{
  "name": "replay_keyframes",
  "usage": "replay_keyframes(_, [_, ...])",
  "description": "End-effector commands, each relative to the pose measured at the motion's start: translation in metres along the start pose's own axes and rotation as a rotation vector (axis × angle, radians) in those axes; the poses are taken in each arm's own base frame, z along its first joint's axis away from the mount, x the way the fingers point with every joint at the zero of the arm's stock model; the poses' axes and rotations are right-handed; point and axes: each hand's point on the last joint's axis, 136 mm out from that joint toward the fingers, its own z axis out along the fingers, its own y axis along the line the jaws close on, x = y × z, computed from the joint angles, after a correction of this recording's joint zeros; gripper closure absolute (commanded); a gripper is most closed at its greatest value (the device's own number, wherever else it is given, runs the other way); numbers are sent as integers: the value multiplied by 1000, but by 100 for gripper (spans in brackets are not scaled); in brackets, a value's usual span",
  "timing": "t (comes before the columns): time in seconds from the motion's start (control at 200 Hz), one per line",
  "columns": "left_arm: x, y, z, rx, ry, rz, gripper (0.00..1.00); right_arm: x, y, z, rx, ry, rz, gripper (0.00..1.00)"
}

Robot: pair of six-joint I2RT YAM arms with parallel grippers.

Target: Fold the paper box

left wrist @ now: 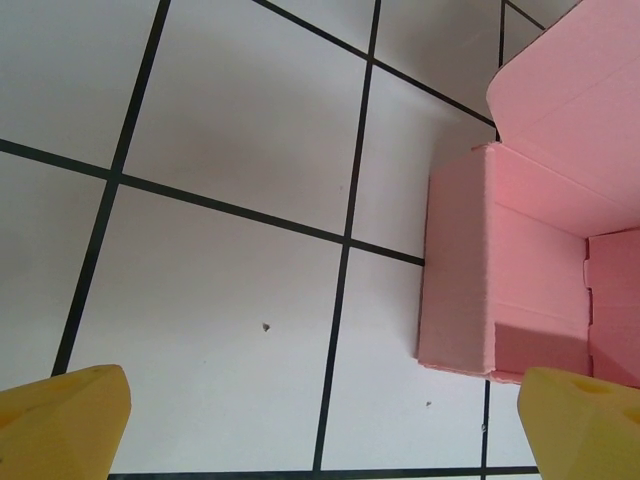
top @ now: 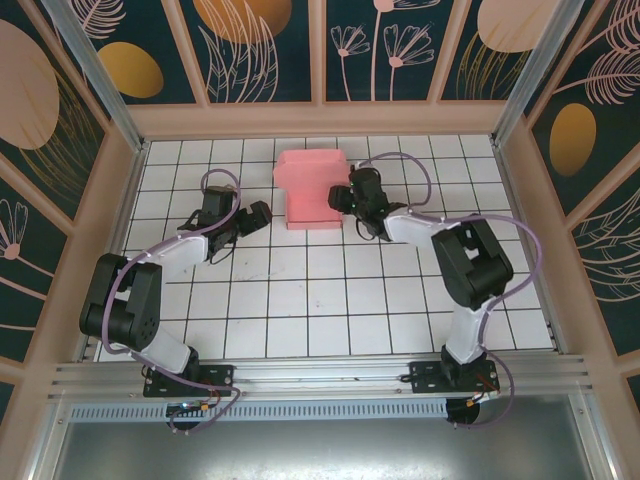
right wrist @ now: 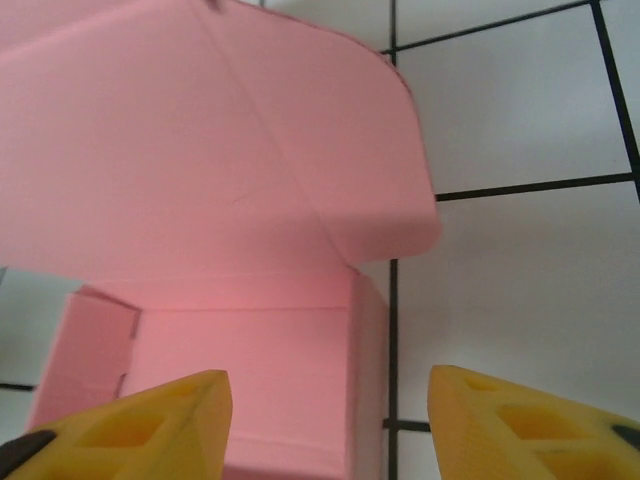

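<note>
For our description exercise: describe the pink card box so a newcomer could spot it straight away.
Find the white tiled table with black grid lines. Near the middle of its far edge sits the pink thin-card box, its rounded lid flap open. It is the only pink thing on the tiles.

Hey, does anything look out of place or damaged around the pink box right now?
Nothing stands out. The pink box sits on the tiled table, its lid flap up and uncrushed, unfinished rather than odd. A couple of tiny dark specks mark the tile beside it.
</note>
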Motion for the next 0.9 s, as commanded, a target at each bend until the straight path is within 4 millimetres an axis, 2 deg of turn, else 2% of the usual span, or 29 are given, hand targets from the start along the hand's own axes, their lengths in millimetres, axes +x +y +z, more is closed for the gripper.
replay_keyframes(0.0, [-4, -1, -6, -9, -25, 42, 1, 6, -20, 15, 135, 24, 26, 51])
replay_keyframes(0.22, [1, 4, -8, -15, -22, 49, 1, 3, -21, 35, 177, 39, -8, 61])
replay_keyframes(0.355, [2, 5, -6, -19, -18, 60, 1, 7, -21, 41, 180, 64, -26, 62])
replay_keyframes(0.591, [0, 8, -3, -35, -21, 72, 1, 18, -16, 45, 146, 111, -67, 60])
replay_keyframes(0.896, [1, 11, 2, -51, -13, 80, 1, 18, -1, 41, 52, 106, -96, 56])
